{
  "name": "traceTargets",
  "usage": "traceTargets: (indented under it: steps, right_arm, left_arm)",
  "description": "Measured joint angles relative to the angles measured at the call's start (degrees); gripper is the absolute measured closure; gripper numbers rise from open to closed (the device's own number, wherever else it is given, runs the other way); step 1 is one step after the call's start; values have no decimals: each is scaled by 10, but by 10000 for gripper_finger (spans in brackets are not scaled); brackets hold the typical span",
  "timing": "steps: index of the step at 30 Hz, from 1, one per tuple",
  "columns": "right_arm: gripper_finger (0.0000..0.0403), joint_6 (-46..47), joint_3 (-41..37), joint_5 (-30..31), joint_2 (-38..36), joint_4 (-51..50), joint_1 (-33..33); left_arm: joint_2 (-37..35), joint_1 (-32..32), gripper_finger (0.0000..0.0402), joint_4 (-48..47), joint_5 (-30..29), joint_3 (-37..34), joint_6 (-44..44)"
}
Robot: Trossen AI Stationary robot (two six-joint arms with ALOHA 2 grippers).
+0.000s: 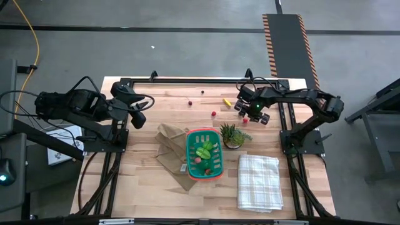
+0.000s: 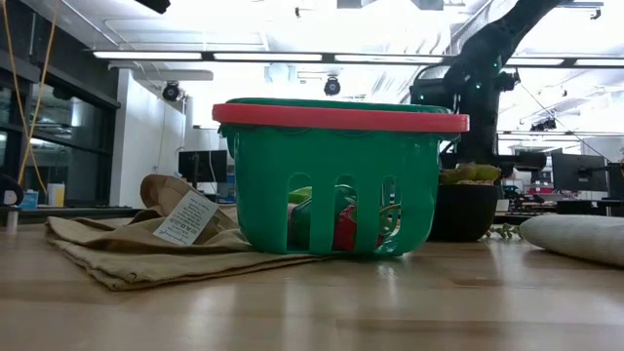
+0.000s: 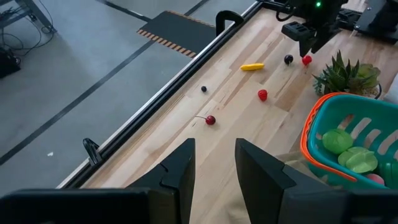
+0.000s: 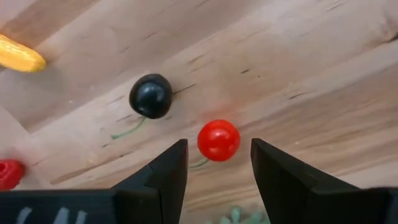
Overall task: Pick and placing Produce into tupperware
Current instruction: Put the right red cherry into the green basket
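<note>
The right claw (image 4: 214, 163) hangs low over the far side of the wooden tabletop (image 1: 150, 181), its fingers spread and empty, a small red ball (image 4: 218, 140) lying on the wood just ahead of the gap between them. A dark berry (image 4: 151, 96) sits near that ball, and beyond it lies one yellow piece (image 4: 20, 57), its long axis running roughly across the claw's line of reach; only one end shows in the right wrist view. Another red piece (image 4: 9, 173) is cut off at that frame's edge. The teal basket (image 1: 189, 164) with the orange rim stands to the left of and in front of the right claw, toward the tabletop's middle, its long axis running front to back, beside a spiky potted plant (image 1: 230, 134) and partly on a brown cloth; green pieces (image 1: 204, 150) and some red lie inside, their count hard to make out. The left claw (image 3: 214, 162) waits partly open, holding nothing, near the far left corner.
</note>
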Motion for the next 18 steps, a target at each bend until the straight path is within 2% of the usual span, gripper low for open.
traceTargets:
  steps: [10,18]
  right_arm:
    - [236,42,-46,-17,0,62,20]
    - [236,44,-48,-3,0,63,27]
  left_arm:
    - [0,0,300,0,0,0,0]
    - [0,0,300,1,0,0,0]
